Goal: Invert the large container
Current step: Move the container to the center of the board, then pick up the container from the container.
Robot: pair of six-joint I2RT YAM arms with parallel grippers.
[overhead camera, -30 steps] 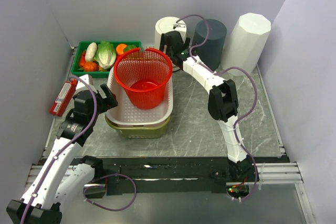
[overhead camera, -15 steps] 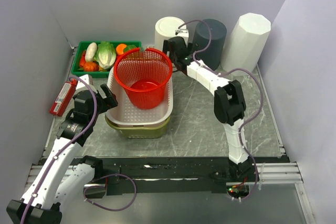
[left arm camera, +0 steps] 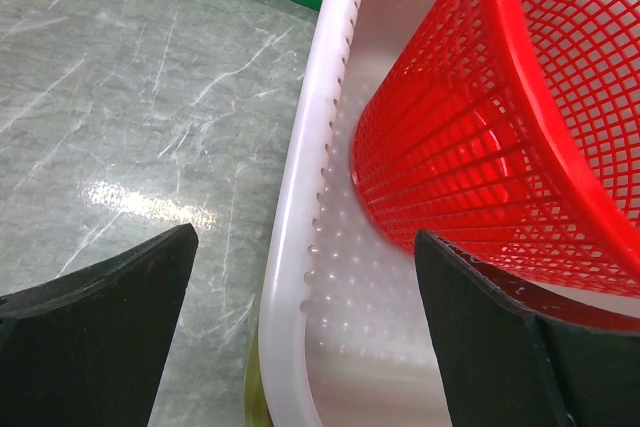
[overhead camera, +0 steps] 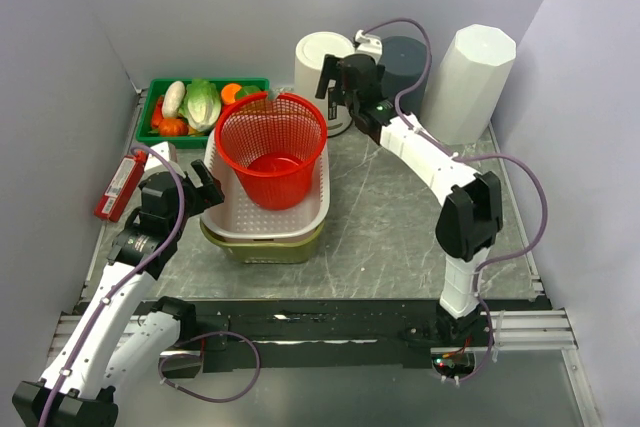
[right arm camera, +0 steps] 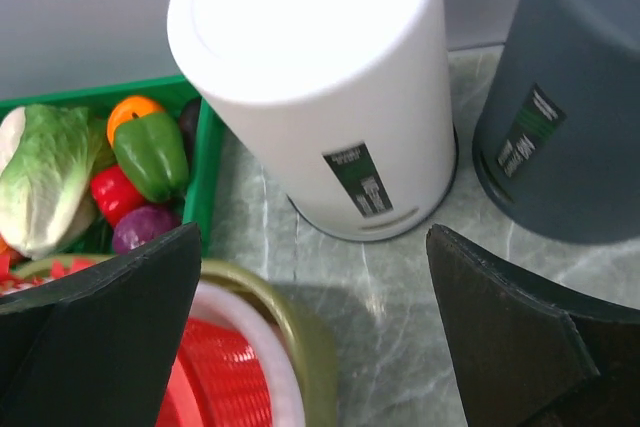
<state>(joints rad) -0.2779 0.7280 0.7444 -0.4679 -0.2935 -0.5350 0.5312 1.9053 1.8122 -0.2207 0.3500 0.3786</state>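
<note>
A white perforated basin (overhead camera: 316,209) is nested in an olive tub (overhead camera: 264,250), and a red mesh basket (overhead camera: 272,142) stands upright in the basin. My left gripper (overhead camera: 203,187) is open and straddles the basin's left rim (left arm camera: 296,247). One finger is outside over the table and the other is inside beside the red basket (left arm camera: 480,137). My right gripper (overhead camera: 336,89) is open and empty. It hangs above the table between the basin's far right corner and the white cylinder (overhead camera: 318,59). The olive rim (right arm camera: 300,332) and the basket (right arm camera: 215,387) show at its lower left.
Three bins stand bottom-up at the back: the white cylinder (right arm camera: 320,77), a dark grey bin (overhead camera: 408,65) (right arm camera: 570,107) and a tall white faceted bin (overhead camera: 470,77). A green tray (overhead camera: 210,81) of vegetables sits back left. A red packet (overhead camera: 120,185) lies at the left edge.
My right gripper has moved up and a little right, and its arm has swung right. The left arm has not moved.
</note>
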